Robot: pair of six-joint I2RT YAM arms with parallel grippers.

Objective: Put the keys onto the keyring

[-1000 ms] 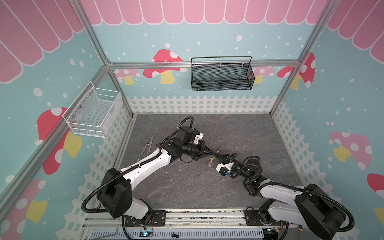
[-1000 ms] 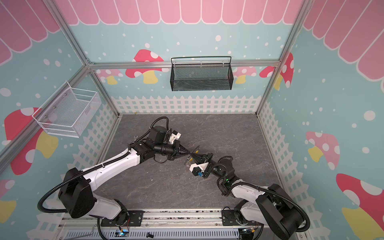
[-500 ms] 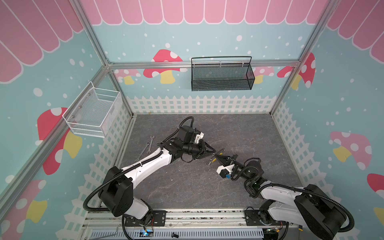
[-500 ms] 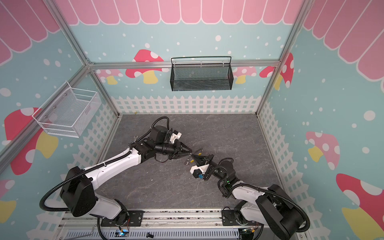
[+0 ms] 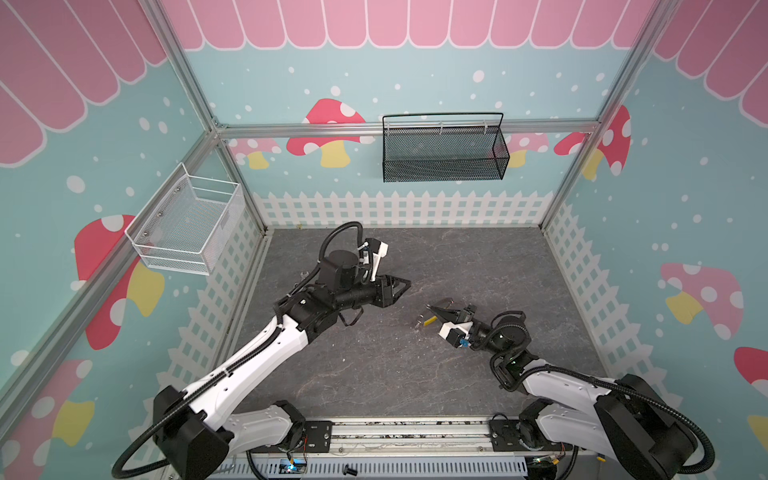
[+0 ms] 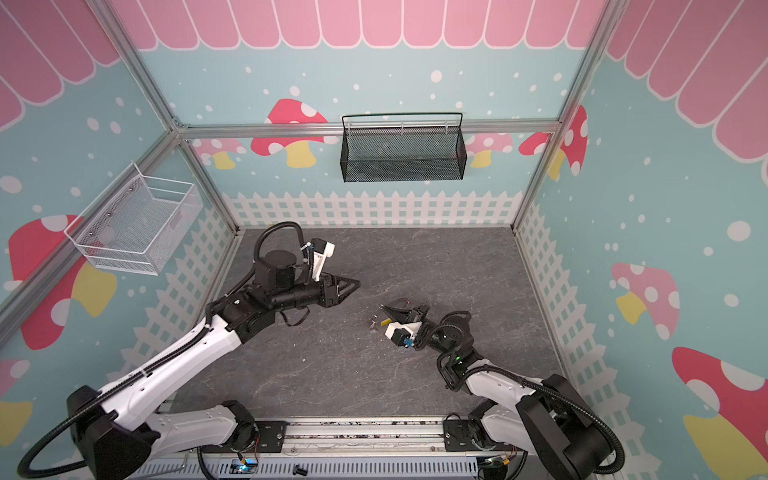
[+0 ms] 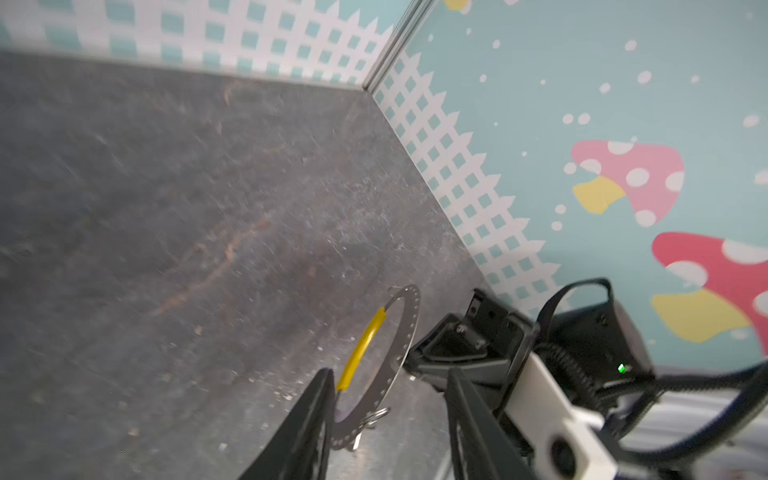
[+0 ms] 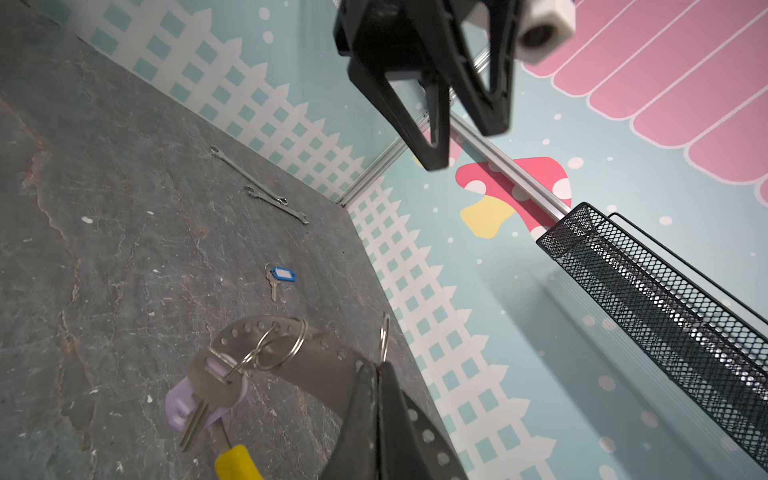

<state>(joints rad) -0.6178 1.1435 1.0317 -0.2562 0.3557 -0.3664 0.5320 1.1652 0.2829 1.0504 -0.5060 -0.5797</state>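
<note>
We see a robot lab cell dressed like a playroom: an aluminium frame (image 5: pixel 270 132) holds printed mushroom walls (image 5: pixel 415 75), the left arm (image 5: pixel 266 345) and right arm (image 5: pixel 561 382) are mounted on a rail (image 5: pixel 407 432) at the near edge, a black mesh basket (image 5: pixel 442 162) hangs at the far side, a white wire basket (image 5: pixel 187 226) on the left, over a slate-grey tabletop (image 5: pixel 457 257).

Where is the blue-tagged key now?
In the right wrist view, the blue-tagged key lies flat on the floor, between the wrenches and the keyring that the right tool grips.
</note>
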